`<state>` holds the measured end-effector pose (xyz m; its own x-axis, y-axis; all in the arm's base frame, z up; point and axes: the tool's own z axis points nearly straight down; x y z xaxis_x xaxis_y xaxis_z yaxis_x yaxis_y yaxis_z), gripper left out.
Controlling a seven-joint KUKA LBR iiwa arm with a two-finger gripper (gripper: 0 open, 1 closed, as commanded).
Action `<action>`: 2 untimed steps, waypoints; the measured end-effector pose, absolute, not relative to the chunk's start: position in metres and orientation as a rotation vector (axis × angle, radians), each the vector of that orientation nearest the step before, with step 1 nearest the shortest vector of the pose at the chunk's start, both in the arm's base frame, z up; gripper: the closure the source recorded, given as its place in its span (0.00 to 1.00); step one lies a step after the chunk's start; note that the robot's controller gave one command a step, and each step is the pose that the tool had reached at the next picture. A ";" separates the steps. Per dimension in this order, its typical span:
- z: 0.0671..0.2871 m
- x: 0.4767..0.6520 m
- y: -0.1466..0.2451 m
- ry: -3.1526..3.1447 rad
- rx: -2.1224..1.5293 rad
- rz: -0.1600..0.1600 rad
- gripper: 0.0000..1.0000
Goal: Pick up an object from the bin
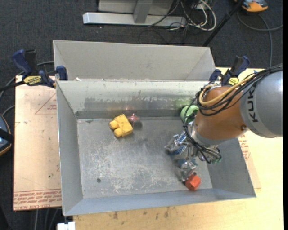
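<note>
Dark grey carpet floor (31,22) across the top from 10 to 2 o'clock, down the edge at 9 o'clock, and again in the corner at 7 o'clock. At 12 o'clock, flat on that carpet, a grey metal foot (130,17) of some stand: a long bar lying crossways, with a wider part running up out of sight. Just beside it, toward 1 o'clock, a tangle of black and white cables (198,15), looped over one another. Farther round toward 2 o'clock, a thin black cord (272,36) curving down over the carpet. In the far corner past 1 o'clock, an orange and yellow thing (254,4), cut off at the edge, kind unclear. Soft, even light throughout.
</note>
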<state>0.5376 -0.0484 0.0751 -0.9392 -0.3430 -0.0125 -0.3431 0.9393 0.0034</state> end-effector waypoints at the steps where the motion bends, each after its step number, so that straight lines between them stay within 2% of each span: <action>1: 0.072 0.568 -0.042 3.126 -0.411 0.006 0.00; 2: 0.100 0.593 -0.119 3.082 -0.577 -0.006 0.00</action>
